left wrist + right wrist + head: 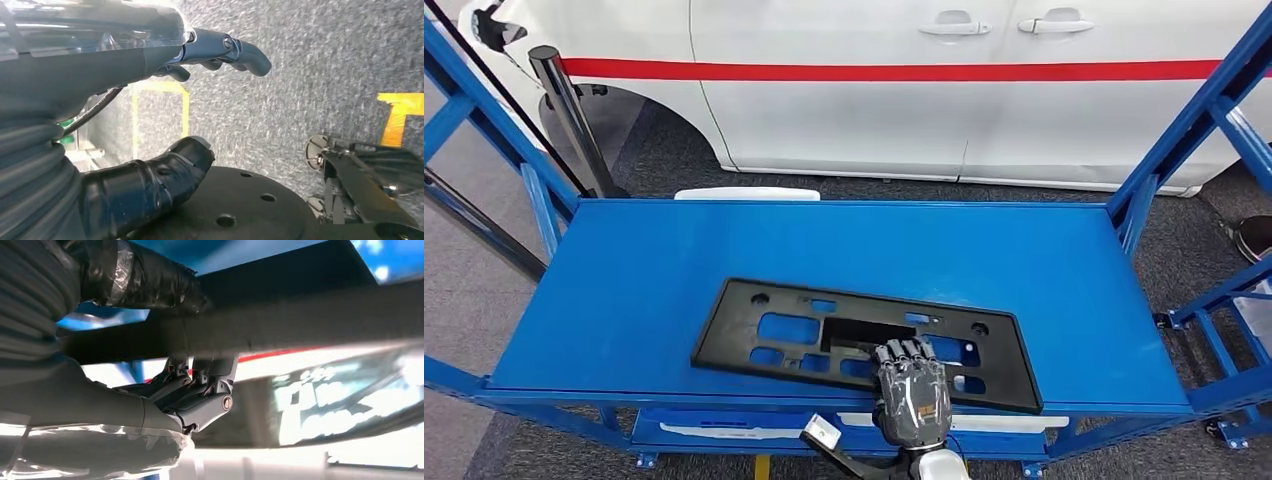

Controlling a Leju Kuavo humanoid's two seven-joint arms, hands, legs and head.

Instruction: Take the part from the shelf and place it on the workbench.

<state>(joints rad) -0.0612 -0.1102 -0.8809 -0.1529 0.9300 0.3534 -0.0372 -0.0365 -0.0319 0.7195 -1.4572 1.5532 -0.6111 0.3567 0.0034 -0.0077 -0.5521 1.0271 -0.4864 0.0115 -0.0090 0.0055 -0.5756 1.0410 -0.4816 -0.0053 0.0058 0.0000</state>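
Note:
A flat black plastic part (729, 335) with several cut-outs is held up above the blue shelf top (624, 280), near its front edge. My right hand (912, 395) comes up from below and grips the part's near edge right of its middle, fingers over the top. Close up, the thumb (150, 280) presses one face of the dark part (310, 325) while the fingers (205, 400) clamp the other. My left hand (100, 55) hangs above grey carpet, its fingers (240, 50) and thumb (165, 170) apart with nothing between them.
A white car (924, 90) with a red stripe stands just behind the shelf. Blue frame uprights (1184, 130) rise on both sides, and a black post (574, 120) stands at the back left. White pieces lie on a lower shelf level (724, 430). Yellow floor markings (400, 115) cross the carpet.

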